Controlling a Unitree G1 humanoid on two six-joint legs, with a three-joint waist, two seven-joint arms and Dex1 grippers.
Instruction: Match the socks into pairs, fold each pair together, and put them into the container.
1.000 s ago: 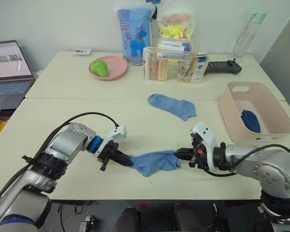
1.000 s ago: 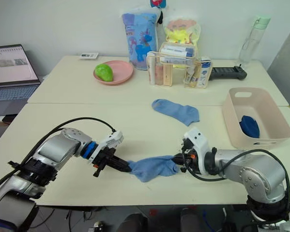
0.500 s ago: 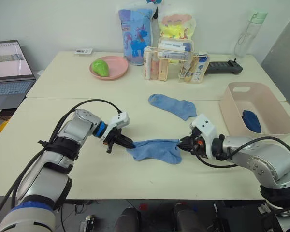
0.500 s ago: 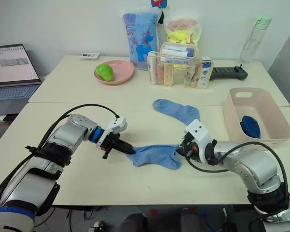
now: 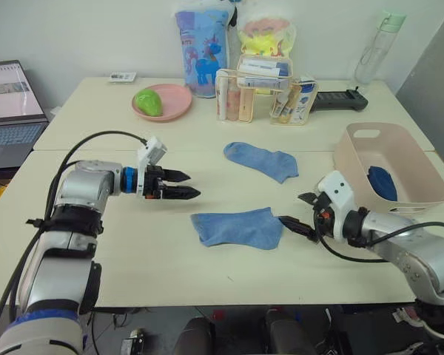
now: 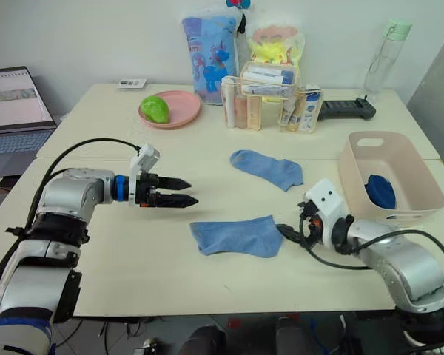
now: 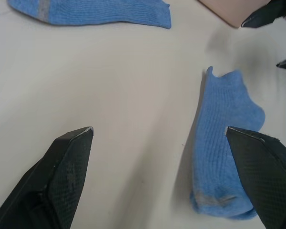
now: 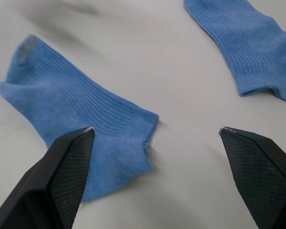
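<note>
On the near table we are seeing one light blue sock [image 5: 237,228] lying flat — nothing is gripping it. We are holding the left gripper [image 5: 183,185] above the tabletop just beside that sock's toe end, apart from it, its two black fingers spread open and pointing toward the sock. We are holding the right gripper [image 5: 302,214] low by the sock's cuff end, its fingers also spread open, the lower fingertip sitting close to the cuff edge; we cannot tell whether it is touching. Through the left wrist view the same sock [image 7: 224,167] is lying between the open fingers, and through the right wrist view its cuff [image 8: 81,143] is lying between that gripper's parted fingers.

Farther back, near the seam between the two tables, a second light blue sock [image 5: 261,160] is lying flat, well apart from both grippers. Over at the robot's right the pale pink container [image 5: 370,177] is sitting on the table, with a dark navy bundle [image 5: 383,184] resting inside — we cannot tell how many socks are in it.

At the back we are seeing a pink plate [image 5: 174,101] holding a green object [image 5: 149,102], a clear organiser [image 5: 259,96] of tubes and bottles, and a laptop [image 5: 11,103] off to the left.
</note>
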